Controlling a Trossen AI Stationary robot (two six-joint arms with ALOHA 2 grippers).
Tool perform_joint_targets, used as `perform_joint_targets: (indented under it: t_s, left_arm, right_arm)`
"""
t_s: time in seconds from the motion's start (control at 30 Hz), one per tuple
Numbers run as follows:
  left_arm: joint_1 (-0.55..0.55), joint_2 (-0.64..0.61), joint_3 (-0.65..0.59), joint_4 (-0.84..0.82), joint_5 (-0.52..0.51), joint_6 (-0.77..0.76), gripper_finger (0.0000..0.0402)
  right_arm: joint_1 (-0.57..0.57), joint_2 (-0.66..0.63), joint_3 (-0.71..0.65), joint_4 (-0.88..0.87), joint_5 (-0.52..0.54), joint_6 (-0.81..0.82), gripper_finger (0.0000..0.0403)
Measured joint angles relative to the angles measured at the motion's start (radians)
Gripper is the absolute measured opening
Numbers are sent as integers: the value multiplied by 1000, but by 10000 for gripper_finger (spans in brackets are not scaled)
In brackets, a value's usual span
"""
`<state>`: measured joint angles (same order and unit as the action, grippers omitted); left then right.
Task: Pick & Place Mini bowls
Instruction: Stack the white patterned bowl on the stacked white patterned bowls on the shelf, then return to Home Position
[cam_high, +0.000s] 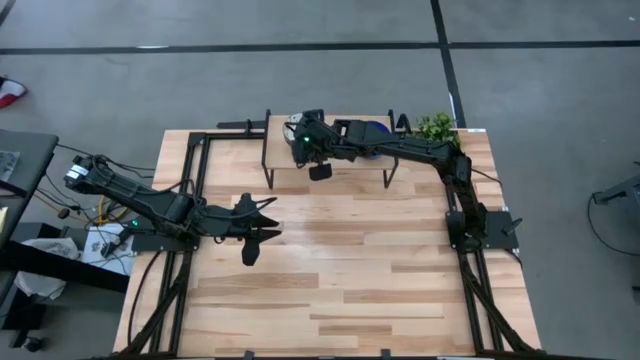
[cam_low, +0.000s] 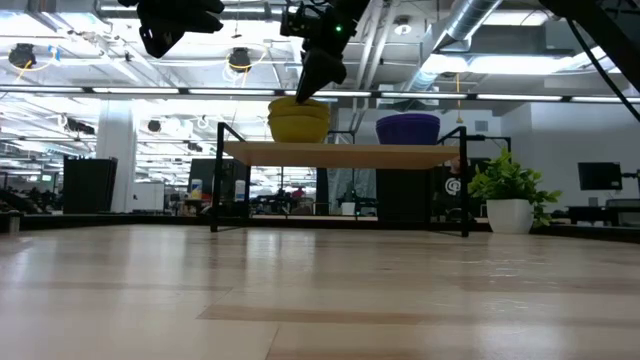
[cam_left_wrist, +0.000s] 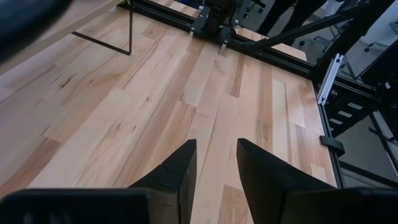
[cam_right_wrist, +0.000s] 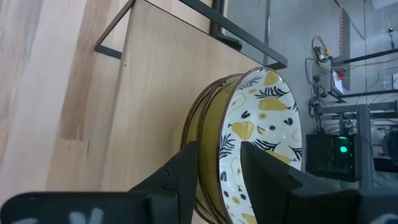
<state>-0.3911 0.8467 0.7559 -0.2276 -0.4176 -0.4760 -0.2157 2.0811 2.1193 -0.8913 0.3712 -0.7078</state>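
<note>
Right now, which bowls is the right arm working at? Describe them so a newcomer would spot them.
Find the small raised wooden shelf at the table's far edge. On it sits a stack of yellow bowls, the top one white inside with yellow pears and dark leaves. The neighbouring bowls are solid blue-purple, nearer the potted plant.

We saw the bench (cam_high: 340, 270) evenly lit from overhead, with only soft, faint shadows beneath the arms. In the low view, ceiling strip lights (cam_low: 200, 90) glared, leaving the near wood blurred. Both wrist views showed their own dark fingers (cam_left_wrist: 180, 174) close up, perhaps slightly out of focus.
</note>
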Motion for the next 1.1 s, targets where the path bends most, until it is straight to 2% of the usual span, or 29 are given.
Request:
perform_joint_targets:
  t_s: [0.23, 0.77, 0.93, 1.1]
  left_arm:
    - [0, 0, 0, 0, 0, 0, 113]
    - [0, 0, 0, 0, 0, 0, 113]
    - [0, 0, 0, 0, 4, 0, 113]
    - [0, -3, 0, 1, 30, 0, 113]
  right_arm:
    - [5, 0, 0, 2, 8, 0, 113]
    - [61, -1, 0, 10, 130, -26, 113]
    - [84, -34, 0, 10, 129, -21, 113]
    - [103, -95, 0, 8, 125, 58, 113]
